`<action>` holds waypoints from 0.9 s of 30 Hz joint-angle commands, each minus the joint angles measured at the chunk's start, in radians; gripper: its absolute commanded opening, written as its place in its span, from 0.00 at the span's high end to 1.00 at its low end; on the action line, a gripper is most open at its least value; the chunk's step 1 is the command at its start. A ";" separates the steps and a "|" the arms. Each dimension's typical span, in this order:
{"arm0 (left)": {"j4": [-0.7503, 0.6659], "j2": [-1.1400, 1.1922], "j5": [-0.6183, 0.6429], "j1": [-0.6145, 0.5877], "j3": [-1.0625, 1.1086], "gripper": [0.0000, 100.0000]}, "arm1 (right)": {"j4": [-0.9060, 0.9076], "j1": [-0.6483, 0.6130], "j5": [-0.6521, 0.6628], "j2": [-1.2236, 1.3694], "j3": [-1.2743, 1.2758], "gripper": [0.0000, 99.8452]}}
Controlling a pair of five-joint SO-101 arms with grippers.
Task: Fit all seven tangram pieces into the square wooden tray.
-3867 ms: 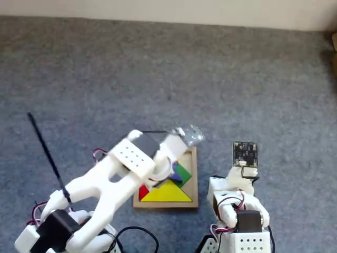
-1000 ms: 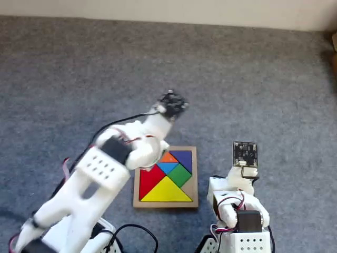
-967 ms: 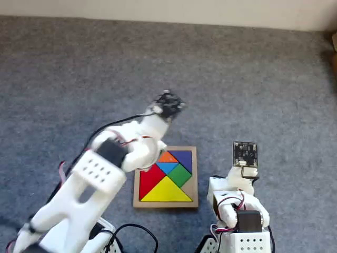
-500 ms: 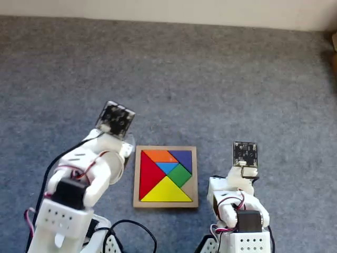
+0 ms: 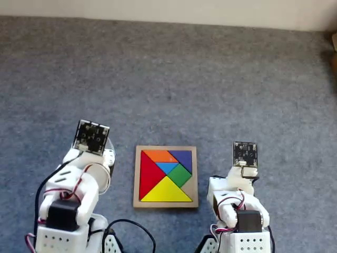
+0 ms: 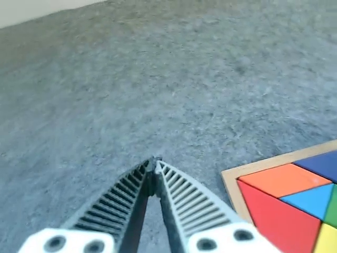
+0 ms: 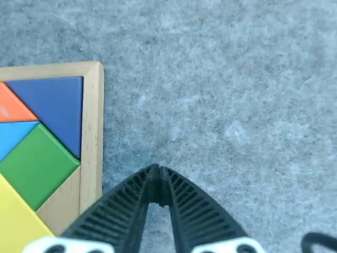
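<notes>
- Left arm has pulled right back off the board: a moment ago it was stretched out over the puzzle, and now it sits folded beside it; the right arm hasn't budged
- Left gripper (image 6: 154,164) has its ribbed fingers pinched together at the tips, with nothing between them
- Right gripper (image 7: 156,172) is the same, tips meeting and nothing carried, hovering over the grey carpet (image 5: 210,79) just beside the tray
- Square wooden tray (image 5: 137,179) lies flat on the carpet between the two arm bases, touched by neither gripper
- I count six coloured pieces seated, among them the big red triangle (image 5: 149,176), the big yellow triangle (image 5: 167,193) and the green square (image 5: 180,175)
- One small triangular patch of bare wood (image 7: 62,204) is open against the tray wall (image 7: 96,132) on the right arm's side
- Being square, the tray has no long axis, and its sides run in line with the row of arm bases
- That open gap has its long side against the wall, and its point aims in towards the middle
- My worry is that the job looks one piece short, and both grippers are empty
- A last triangle dropped in turned the wrong way would ride up on the green or yellow edge
- A heavy push to seat it could skid the tray over the carpet or pop its neighbours loose
</notes>
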 commanded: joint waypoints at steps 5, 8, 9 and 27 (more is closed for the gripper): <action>0.103 -0.219 0.002 -0.042 0.067 0.99 | -0.028 0.019 0.009 -0.016 0.136 1.00; 0.101 -0.197 0.002 -0.070 0.094 0.99 | -0.028 0.019 0.009 -0.016 0.136 1.00; 0.101 -0.194 0.002 -0.084 0.104 0.99 | -0.028 0.019 0.009 -0.016 0.136 1.00; 0.100 -0.194 0.000 -0.154 0.395 0.99 | -0.027 0.021 0.009 -0.016 0.136 1.00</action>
